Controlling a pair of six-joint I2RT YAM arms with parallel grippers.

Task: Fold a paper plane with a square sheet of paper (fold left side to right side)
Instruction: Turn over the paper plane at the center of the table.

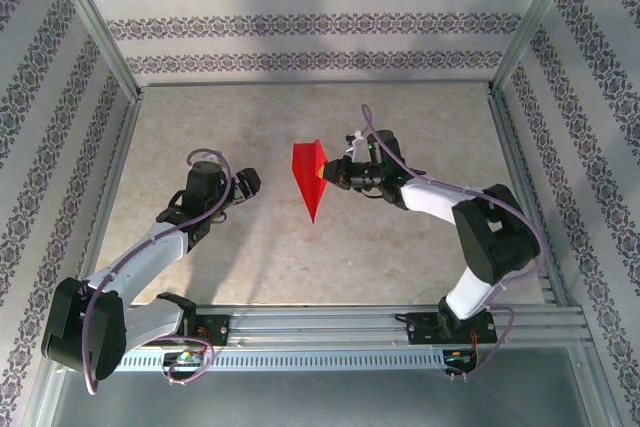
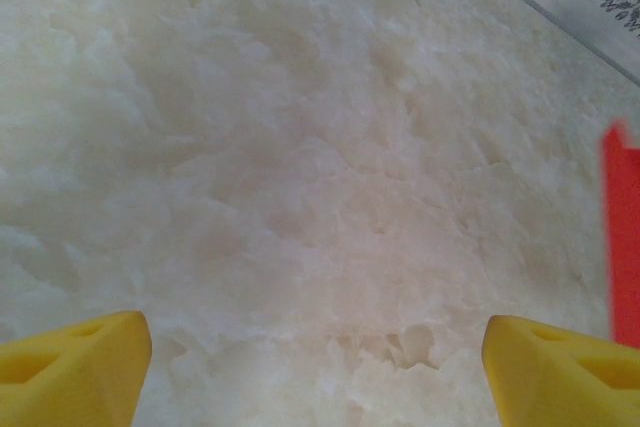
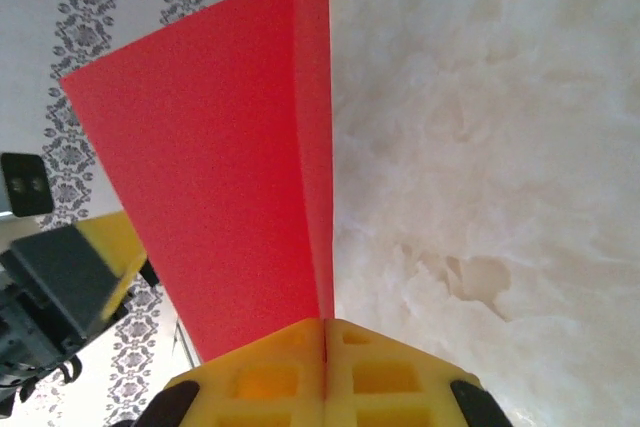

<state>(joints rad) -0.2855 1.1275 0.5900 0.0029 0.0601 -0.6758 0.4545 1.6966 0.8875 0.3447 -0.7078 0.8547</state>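
The bright red paper plane [image 1: 310,175] hangs over the middle of the table, a narrow dart with its point toward the near side. My right gripper [image 1: 328,176] is shut on its right edge. In the right wrist view the yellow fingers [image 3: 270,377] pinch the folded paper [image 3: 230,147], one wing spread to the left and the crease standing up. My left gripper [image 1: 250,184] is to the left of the plane, apart from it, and open. Its yellow fingertips [image 2: 75,362] stand wide over bare table, and a strip of the red paper [image 2: 622,237] shows at the right edge.
The table [image 1: 250,247] has a pale mottled top, framed by aluminium posts and patterned walls [image 1: 300,17]. The rail [image 1: 380,327] carrying both arm bases runs along the near edge.
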